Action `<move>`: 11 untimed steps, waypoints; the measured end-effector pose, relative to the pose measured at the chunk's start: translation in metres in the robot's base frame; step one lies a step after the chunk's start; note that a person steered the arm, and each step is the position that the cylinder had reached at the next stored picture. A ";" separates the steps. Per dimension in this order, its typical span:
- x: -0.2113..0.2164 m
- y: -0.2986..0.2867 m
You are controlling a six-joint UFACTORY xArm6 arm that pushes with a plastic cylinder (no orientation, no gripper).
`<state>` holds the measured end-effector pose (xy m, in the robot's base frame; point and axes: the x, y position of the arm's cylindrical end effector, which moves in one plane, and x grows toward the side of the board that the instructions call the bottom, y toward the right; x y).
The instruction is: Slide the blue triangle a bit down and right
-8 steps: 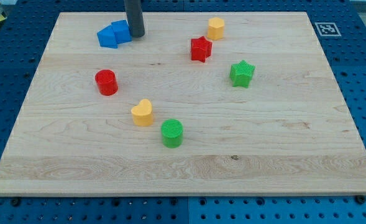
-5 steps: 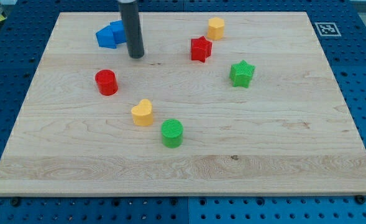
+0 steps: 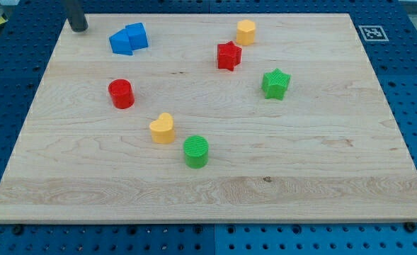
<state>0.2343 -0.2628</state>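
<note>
The blue triangle [image 3: 121, 44] lies near the view's top left of the wooden board [image 3: 321, 142]. A second blue block [image 3: 137, 34] touches its upper right side. My tip [image 3: 78, 28] rests on the board near its top left corner. It is to the upper left of the blue triangle and apart from it by a short gap. Only the lower end of the dark rod shows.
A red cylinder [image 3: 121, 93] sits below the blue pair. A yellow heart [image 3: 162, 128] and a green cylinder [image 3: 196, 151] lie lower, near the middle. A red star [image 3: 229, 55], a yellow block [image 3: 246, 32] and a green star [image 3: 275, 83] lie to the right.
My tip went from the right side of the blue pair, down a little, then across to the board's top left corner. The blue pair shifted slightly left early on.
</note>
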 end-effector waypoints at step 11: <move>0.064 0.089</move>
<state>0.2982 -0.1737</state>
